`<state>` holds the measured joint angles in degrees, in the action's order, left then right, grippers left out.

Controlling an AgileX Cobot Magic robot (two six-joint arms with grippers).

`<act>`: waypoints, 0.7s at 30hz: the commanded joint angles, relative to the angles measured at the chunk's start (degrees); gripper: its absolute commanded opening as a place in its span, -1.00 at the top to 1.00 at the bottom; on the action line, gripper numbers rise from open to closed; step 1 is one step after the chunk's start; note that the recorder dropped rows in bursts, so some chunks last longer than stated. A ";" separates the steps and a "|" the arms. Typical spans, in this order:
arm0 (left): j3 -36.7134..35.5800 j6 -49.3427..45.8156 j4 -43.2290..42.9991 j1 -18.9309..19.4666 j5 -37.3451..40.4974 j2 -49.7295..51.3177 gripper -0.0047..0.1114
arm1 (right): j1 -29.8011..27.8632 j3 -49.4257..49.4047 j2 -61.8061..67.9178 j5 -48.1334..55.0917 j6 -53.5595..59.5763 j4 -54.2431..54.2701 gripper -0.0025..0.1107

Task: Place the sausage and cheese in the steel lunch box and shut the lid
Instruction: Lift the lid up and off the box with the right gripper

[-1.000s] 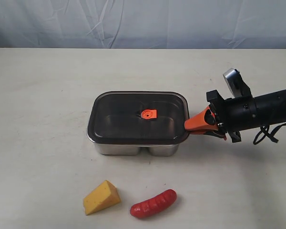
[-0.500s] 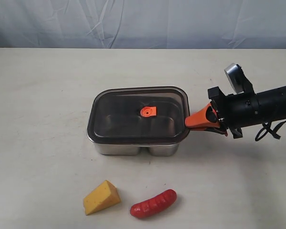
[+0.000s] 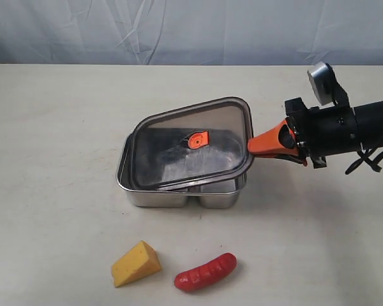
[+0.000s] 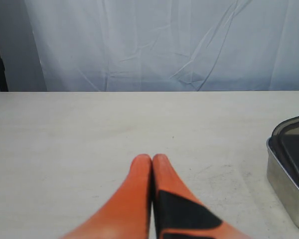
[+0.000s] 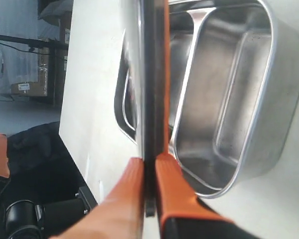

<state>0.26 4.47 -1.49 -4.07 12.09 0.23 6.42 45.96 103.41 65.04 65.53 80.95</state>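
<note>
The steel lunch box (image 3: pixel 179 196) stands mid-table. Its dark lid (image 3: pixel 179 156) with the orange valve tab (image 3: pixel 199 139) is tilted, right edge raised, left edge still resting on the box. My right gripper (image 3: pixel 251 145) is shut on the lid's right edge; in the right wrist view the lid (image 5: pixel 150 74) shows edge-on between the fingers (image 5: pixel 167 184), with the box's bare steel compartments (image 5: pixel 229 109) beside it. The cheese (image 3: pixel 135 263) and the sausage (image 3: pixel 205 272) lie on the table in front of the box. My left gripper (image 4: pixel 152 159) is shut on nothing, over bare table, left of the box corner (image 4: pixel 289 169).
A pale backdrop cloth (image 3: pixel 191 29) hangs behind the table's far edge. Bare table surface (image 3: pixel 57 127) lies left of the box and between the box and the food.
The right gripper has lifted the lid's right edge off the box, tilting it up. The cheese, sausage and box have stayed put.
</note>
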 commanded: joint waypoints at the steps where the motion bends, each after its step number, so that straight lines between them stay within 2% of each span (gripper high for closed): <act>1: -0.26 0.05 -0.13 0.08 -0.37 -0.23 0.92 | 0.02 -0.03 -2.04 1.03 0.46 0.72 0.97; 4: -0.26 0.05 -0.13 0.08 -0.37 -0.23 0.92 | 0.02 -0.03 -2.03 1.86 0.46 0.88 0.97; 10: -0.26 0.05 -0.13 0.08 -0.37 -0.23 0.92 | 0.02 -0.03 -2.03 4.92 3.50 9.54 0.97; 21: -0.26 0.05 -0.13 0.08 -0.37 -0.23 0.92 | -0.10 1.86 -4.78 4.92 5.14 10.48 0.97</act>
<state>0.26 4.47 -1.49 -4.07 12.09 0.23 6.42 46.54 100.64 68.77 69.78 90.71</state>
